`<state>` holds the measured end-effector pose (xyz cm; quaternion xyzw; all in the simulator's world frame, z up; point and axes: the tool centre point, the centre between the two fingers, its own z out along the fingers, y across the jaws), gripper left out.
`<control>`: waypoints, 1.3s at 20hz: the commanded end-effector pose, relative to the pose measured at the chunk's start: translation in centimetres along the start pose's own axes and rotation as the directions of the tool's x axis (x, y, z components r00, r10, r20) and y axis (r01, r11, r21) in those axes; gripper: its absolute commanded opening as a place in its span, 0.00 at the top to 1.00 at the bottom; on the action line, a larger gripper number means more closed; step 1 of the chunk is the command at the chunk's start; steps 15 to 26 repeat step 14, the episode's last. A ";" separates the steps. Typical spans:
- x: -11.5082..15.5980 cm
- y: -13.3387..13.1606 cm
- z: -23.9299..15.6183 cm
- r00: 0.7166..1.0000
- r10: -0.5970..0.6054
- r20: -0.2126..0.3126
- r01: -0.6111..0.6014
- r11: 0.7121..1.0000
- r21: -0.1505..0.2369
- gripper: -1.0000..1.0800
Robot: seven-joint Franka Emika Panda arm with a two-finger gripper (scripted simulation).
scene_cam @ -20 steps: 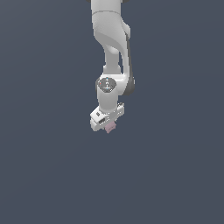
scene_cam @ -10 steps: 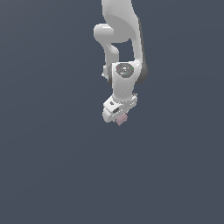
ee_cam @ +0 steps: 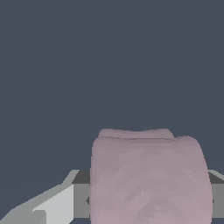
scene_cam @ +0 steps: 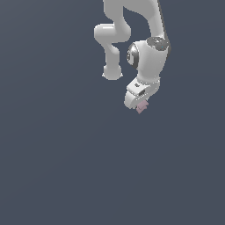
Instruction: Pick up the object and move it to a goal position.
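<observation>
I have the object point(scene_cam: 141, 106) pinched between the fingers point(scene_cam: 139, 105), held in the air against the plain grey backdrop. Pickup looks done; carrying it to the goal remains, and I see no goal marker.

We see a flat, uniform dark slate-blue surface point(scene_cam: 57, 167) filling the whole exterior view from edge to edge, with no visible border, corner, seam or texture. We can make out nothing resting directly on it; no shadow or contact mark shows where anything touches it. In the wrist view, the same plain dark slate-blue ground point(ee_cam: 65, 65) takes up most of the picture, equally smooth and featureless. We cannot tell whether it is a table or a floor.
</observation>
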<state>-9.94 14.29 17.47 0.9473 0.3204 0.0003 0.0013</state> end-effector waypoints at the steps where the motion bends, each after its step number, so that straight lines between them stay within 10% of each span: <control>1: 0.8 -2.2 -1.8 1.000 0.001 0.001 -0.001 1.000 0.000 1.00; 10: 2.9 -6.8 -5.7 1.000 0.001 0.000 -0.001 1.000 0.002 1.00; 26: 3.2 -7.3 -6.0 1.000 0.001 0.000 -0.001 1.000 0.002 1.00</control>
